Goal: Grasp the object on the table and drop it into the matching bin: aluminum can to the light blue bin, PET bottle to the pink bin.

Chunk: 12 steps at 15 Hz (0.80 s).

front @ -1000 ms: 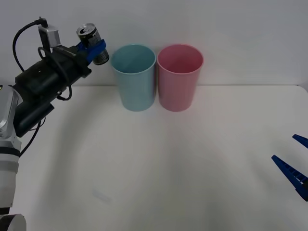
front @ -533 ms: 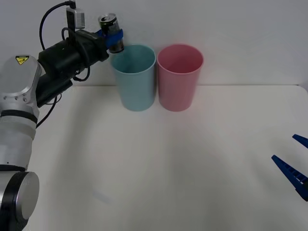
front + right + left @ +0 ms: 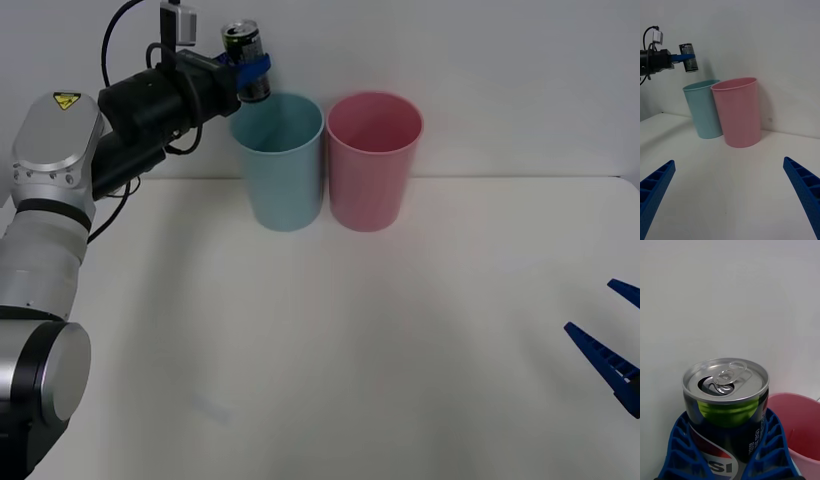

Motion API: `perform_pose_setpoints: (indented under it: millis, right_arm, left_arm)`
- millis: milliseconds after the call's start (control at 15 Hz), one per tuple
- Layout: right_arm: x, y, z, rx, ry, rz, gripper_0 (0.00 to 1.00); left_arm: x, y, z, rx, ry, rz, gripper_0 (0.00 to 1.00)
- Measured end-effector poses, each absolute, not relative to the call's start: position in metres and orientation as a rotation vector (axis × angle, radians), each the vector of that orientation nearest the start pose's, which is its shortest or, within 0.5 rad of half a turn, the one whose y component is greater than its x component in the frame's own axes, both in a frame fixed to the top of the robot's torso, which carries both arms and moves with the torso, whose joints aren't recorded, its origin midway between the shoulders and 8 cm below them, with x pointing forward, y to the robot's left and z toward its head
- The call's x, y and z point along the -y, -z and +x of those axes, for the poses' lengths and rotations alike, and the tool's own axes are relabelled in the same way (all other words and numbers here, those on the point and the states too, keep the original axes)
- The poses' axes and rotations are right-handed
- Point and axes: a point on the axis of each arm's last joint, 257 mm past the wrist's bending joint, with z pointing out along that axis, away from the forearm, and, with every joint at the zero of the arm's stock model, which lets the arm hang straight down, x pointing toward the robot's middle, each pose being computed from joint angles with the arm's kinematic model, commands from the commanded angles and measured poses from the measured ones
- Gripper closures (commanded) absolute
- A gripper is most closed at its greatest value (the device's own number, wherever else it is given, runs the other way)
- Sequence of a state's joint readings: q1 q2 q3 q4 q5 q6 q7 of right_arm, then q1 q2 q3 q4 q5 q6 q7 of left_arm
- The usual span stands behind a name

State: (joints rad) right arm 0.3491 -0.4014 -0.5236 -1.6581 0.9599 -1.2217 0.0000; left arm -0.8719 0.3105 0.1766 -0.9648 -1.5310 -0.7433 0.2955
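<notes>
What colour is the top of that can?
Shiny silver, pull-tab opened; the can shows best in the left wrist view.

the left arm, silver-grey segments ending in a black wrist with looping black cables, reaches from the lower left of the front view up to the upper left. its blue ribbed two-finger left gripper [image 3: 250,70] is raised high, fingers closed on the sides of a small dark metal drink can with a shiny pull-tab top [image 3: 245,60], held nearly upright. the blue ribbed right gripper [image 3: 612,345] sits low at the right edge of the front view, its fingers [image 3: 805,189] spread wide apart, holding nothing.
</notes>
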Motion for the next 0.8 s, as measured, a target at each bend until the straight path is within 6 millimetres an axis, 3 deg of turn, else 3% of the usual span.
perform_pose_setpoints:
  millis: [67, 533, 800]
  right_arm:
    - [0.330, 0.169, 0.342, -1.441, -0.567, -0.465, 0.00]
    - [0.330, 0.169, 0.342, -1.441, -0.567, -0.465, 0.00]
    - [0.330, 0.169, 0.342, -1.441, -0.567, -0.465, 0.00]
  left_arm:
    - [-0.115, -0.001, 0.680, -1.399, 0.567, 0.521, 0.00]
    - [-0.113, -0.001, 0.679, -1.395, 0.581, 0.512, 0.00]
    - [-0.119, 0.005, 0.664, -1.364, 0.610, 0.500, 0.00]
